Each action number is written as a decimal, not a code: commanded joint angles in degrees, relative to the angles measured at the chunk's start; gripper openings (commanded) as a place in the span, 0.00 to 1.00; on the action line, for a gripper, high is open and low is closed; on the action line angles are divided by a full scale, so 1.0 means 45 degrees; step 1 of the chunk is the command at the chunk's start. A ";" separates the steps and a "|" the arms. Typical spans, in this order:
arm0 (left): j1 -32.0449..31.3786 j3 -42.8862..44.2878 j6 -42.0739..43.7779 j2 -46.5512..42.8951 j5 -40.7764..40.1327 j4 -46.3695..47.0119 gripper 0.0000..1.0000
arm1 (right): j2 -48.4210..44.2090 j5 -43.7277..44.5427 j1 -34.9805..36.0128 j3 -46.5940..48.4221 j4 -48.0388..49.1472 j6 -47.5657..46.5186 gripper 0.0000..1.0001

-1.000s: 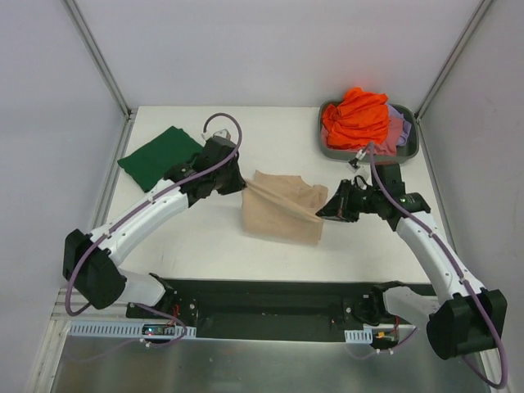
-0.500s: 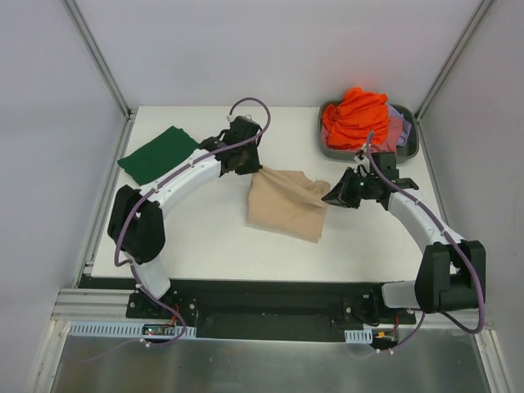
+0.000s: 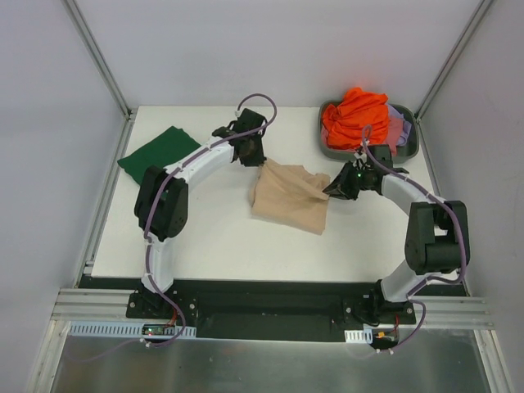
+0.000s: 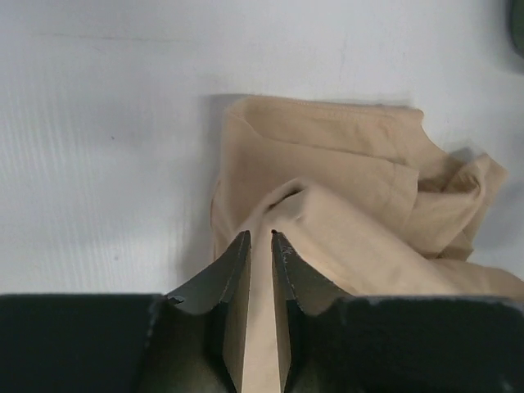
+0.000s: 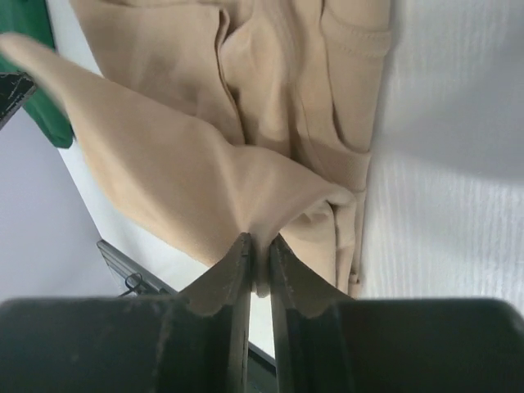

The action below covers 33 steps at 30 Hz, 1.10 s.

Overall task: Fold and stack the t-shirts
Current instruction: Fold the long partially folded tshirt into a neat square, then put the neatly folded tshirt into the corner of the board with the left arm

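Observation:
The beige t-shirt (image 3: 288,195) lies crumpled mid-table, lifted at its two far corners. My left gripper (image 3: 259,159) is shut on its left far corner; in the left wrist view cloth (image 4: 344,213) runs between the nearly closed jaws of the gripper (image 4: 260,236). My right gripper (image 3: 332,190) is shut on its right edge; in the right wrist view the beige cloth (image 5: 188,155) bunches into the gripper (image 5: 259,241). A folded dark green t-shirt (image 3: 161,153) lies at the far left. An orange t-shirt (image 3: 354,117) and pink and lavender ones (image 3: 399,128) sit in the tub.
A grey plastic tub (image 3: 412,147) stands at the far right corner. White walls with metal frame posts (image 3: 98,57) enclose the table. The black base rail (image 3: 270,299) runs along the near edge.
Both grippers have carried the beige shirt's held corners toward the far side; the shirt slid farther back and bunched narrower. Both arms stretched out further.

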 commanded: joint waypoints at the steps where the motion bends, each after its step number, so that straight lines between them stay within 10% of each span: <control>1: 0.0727 0.1038 0.0816 0.0440 0.0689 0.0055 0.26 | 0.0175 0.0407 -0.0382 0.0747 0.0084 -0.0099 0.24; 7: 0.0767 0.0728 0.1384 -0.0357 0.1824 0.0074 0.86 | -0.0682 0.1207 -0.0461 0.1294 -0.1241 -0.1093 0.96; 16: 0.0280 -0.1652 0.0975 -0.2527 0.3579 0.0580 0.99 | -0.2541 -0.1035 0.0553 -0.0581 0.0023 -0.1563 0.96; 33: 0.0044 -0.3412 0.0778 0.0069 0.5067 0.2418 0.99 | 0.4685 0.1246 0.1023 0.4225 0.0748 -0.2267 0.96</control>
